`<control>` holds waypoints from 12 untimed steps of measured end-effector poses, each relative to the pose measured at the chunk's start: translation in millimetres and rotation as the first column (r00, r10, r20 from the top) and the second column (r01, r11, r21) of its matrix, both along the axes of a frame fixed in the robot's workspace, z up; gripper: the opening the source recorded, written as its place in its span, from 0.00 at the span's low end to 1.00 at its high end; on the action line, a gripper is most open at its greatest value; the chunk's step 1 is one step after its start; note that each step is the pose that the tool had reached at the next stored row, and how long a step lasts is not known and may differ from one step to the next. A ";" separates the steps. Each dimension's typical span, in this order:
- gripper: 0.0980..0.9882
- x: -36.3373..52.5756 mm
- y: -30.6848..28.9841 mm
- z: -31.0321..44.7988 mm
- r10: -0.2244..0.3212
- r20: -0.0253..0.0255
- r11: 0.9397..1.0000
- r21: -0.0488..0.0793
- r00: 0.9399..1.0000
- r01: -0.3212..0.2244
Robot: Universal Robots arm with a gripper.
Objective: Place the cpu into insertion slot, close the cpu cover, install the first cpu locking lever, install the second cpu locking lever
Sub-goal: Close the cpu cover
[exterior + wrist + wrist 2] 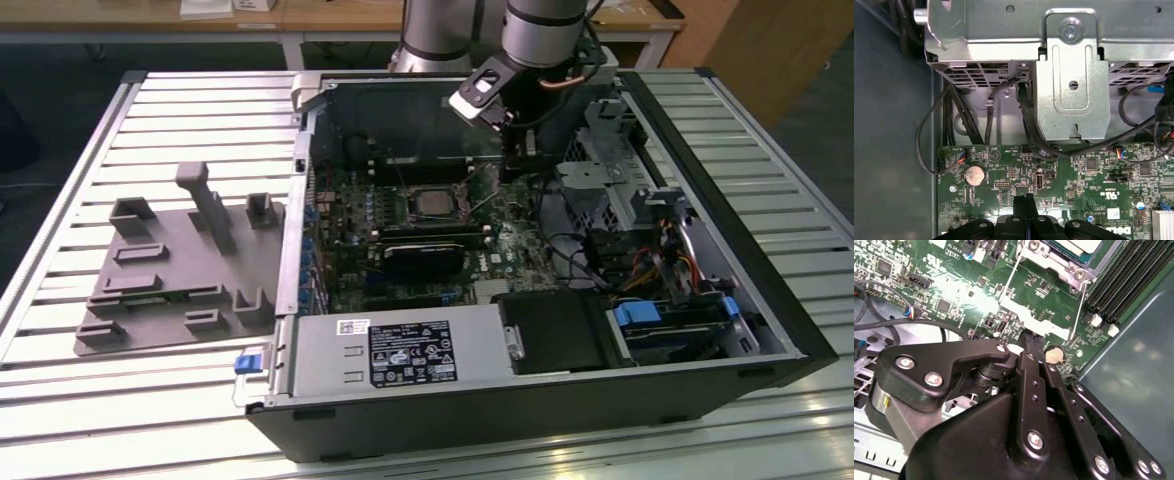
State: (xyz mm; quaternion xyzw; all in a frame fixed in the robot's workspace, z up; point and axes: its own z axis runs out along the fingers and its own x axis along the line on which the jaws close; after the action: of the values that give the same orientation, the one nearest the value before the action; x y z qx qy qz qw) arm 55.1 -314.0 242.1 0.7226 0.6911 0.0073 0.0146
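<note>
A slatted grey desk (200, 110) holds the open computer (534, 410) mid-frame; the pincer (1025, 201) is pressed together over its green board (1079, 170).

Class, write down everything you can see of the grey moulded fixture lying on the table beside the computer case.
The grey fixture is a flat, matte slab, plastic by its look. Raised blocks, small brackets and slotted ridges stand on it; one tall post rises near its far edge. It lies flat on the slatted metal table, at the exterior view's left of the open computer case, close to its side wall. Its holders look vacant.
</note>
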 end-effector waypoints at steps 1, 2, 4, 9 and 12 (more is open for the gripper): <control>0.00 0.0 0.0 0.0 0.000 0.000 1.000 0.000 1.000 0.000; 0.00 0.0 0.0 0.0 0.000 0.000 1.000 0.003 1.000 0.000; 0.00 0.1 0.0 -0.1 0.000 0.000 1.000 0.019 1.000 0.000; 0.00 0.0 -0.3 -0.6 0.000 0.000 0.999 0.039 1.000 0.000; 0.00 0.0 -1.4 -2.0 0.000 -0.001 0.999 0.038 1.000 0.000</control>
State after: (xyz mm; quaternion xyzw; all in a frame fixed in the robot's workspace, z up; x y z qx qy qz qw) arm 55.1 -315.4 240.1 0.7227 0.6909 0.0201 0.0003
